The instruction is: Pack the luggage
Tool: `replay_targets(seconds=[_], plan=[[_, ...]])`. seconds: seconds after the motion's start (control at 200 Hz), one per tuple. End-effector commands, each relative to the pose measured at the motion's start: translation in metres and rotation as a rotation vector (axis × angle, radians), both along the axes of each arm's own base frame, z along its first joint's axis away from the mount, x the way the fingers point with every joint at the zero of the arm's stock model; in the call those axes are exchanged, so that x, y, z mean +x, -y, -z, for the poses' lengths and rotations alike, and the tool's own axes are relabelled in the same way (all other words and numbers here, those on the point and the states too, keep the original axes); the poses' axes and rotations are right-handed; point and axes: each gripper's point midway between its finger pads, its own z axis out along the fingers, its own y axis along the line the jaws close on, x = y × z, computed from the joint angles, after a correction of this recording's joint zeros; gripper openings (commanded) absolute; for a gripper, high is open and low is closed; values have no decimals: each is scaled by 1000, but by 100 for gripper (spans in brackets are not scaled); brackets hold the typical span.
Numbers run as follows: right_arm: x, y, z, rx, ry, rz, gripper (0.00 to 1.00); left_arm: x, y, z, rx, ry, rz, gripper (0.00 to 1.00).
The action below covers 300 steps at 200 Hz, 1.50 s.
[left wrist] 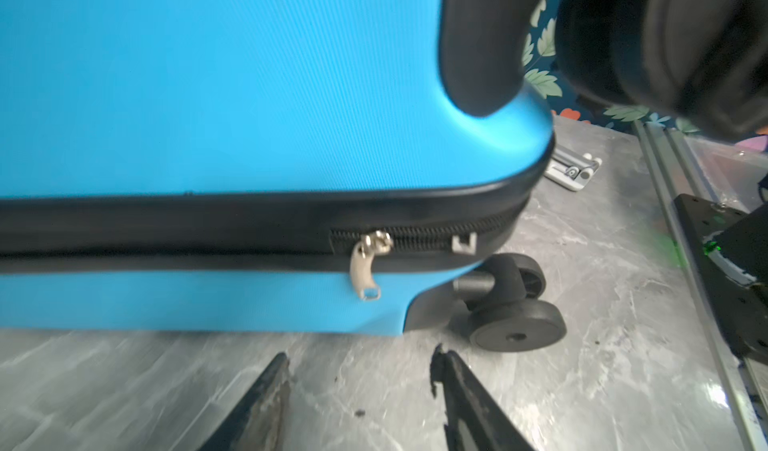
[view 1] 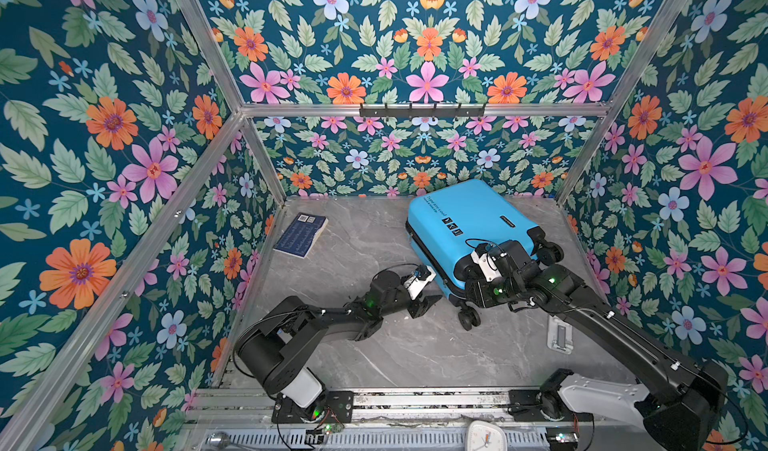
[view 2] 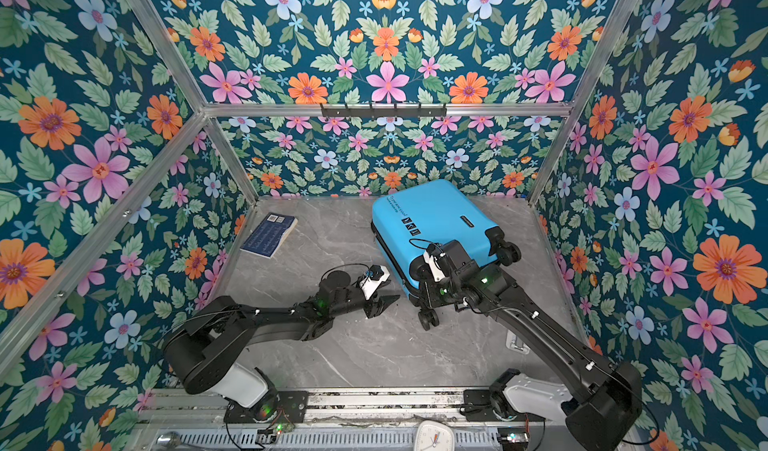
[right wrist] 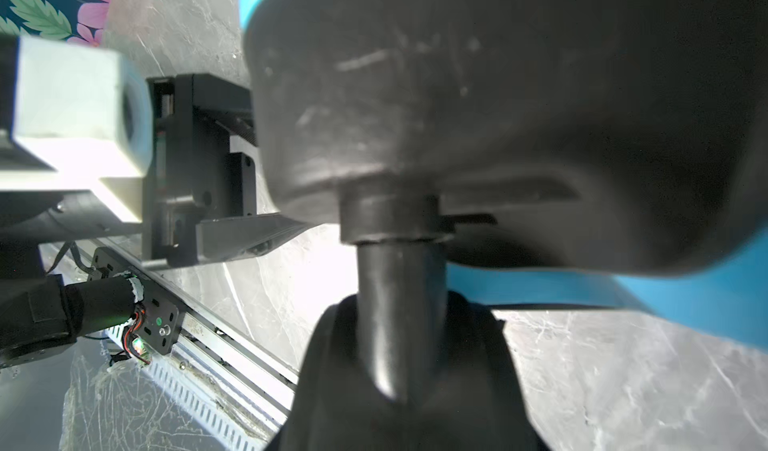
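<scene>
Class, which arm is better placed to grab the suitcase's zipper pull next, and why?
Probably left: its open gripper faces the zipper pull on the luggage; the right arm is at the wheeled end.

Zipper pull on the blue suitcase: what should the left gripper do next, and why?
Probably ease the left gripper forward and close on the zipper pull. Its jaws stand open and empty just short of the pull, which hangs free on the shut luggage, while the book lies outside it.
</scene>
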Motion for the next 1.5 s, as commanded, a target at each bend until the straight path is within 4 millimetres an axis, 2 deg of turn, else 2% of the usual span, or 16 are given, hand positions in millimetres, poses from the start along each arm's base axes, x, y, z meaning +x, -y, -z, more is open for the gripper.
replay_targets(seconds=[0.0, 0.255, 0.64, 0.955, 1.215, 1.36, 1.495], plan=[[10, 2, -11, 13, 60, 37, 0, 2, 13, -15, -66, 44, 58, 59], [8, 6, -10, 4, 59, 45, 0, 14, 28, -19, -143, 18, 69, 57], [9, -7, 0, 42, 17, 24, 0, 23, 30, -26, -271, -40, 0, 38], [12, -14, 3, 69, 5, 26, 0, 16, 42, -32, -285, -27, 63, 28], [13, -15, 4, 66, 1, 25, 0, 12, 43, -46, -317, -3, 83, 13], [12, -13, 4, 63, 0, 27, 0, 10, 43, -46, -314, 0, 92, 0], [11, -12, 3, 62, 4, 29, 0, 11, 43, -45, -311, 2, 89, 0]])
